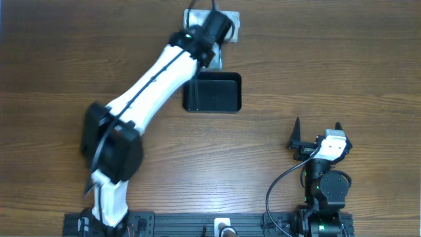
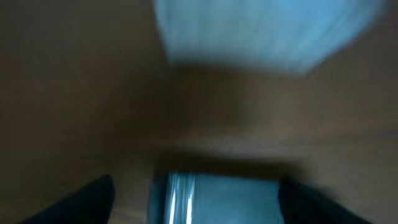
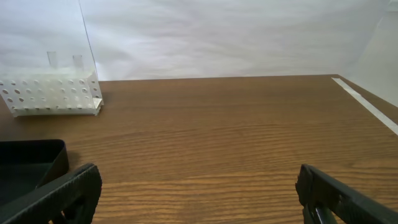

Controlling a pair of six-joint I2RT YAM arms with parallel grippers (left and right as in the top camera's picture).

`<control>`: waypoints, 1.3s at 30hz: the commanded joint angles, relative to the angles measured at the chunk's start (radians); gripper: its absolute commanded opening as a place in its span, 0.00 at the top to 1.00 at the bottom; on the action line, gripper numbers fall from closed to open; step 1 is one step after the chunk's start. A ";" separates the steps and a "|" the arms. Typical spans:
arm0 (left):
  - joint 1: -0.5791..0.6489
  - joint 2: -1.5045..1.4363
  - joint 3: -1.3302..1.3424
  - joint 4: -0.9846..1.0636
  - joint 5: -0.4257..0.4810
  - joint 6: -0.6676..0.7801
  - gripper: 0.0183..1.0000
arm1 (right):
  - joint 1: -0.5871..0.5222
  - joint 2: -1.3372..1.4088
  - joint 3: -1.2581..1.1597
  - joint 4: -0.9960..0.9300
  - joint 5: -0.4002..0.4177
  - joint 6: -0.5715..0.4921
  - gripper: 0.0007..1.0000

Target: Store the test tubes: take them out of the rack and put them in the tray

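The white perforated rack (image 3: 53, 93) stands at the table's far side, with two clear test tubes (image 3: 64, 60) upright in it. The black tray (image 1: 212, 92) lies just in front of the rack and has a clear test tube along its left side. My left arm (image 1: 158, 76) stretches across to the rack (image 1: 227, 23), its wrist above it. In the blurred left wrist view the left gripper (image 2: 196, 193) is open, fingers wide apart, with a pale shape and a glassy streak (image 2: 180, 199) between them. My right gripper (image 1: 318, 135) is open and holds nothing, low near its base.
A thin line shows in the white backdrop behind the rack. A white tape line (image 3: 367, 102) runs along the table's right side. Bare wood (image 3: 217, 124) spreads between the right gripper and the tray (image 3: 31, 165).
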 commanded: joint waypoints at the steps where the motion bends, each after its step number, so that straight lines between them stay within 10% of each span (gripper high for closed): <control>1: 0.026 -0.248 0.004 0.126 -0.130 0.244 0.11 | 0.007 -0.008 -0.006 -0.003 0.006 -0.005 0.01; 22: 0.488 -1.233 -1.143 0.833 0.336 0.414 0.00 | 0.007 -0.008 -0.006 -0.003 0.006 -0.005 0.01; 39: 0.556 -2.004 -1.809 0.960 0.426 0.406 0.00 | 0.007 -0.008 -0.006 -0.003 0.006 -0.005 0.01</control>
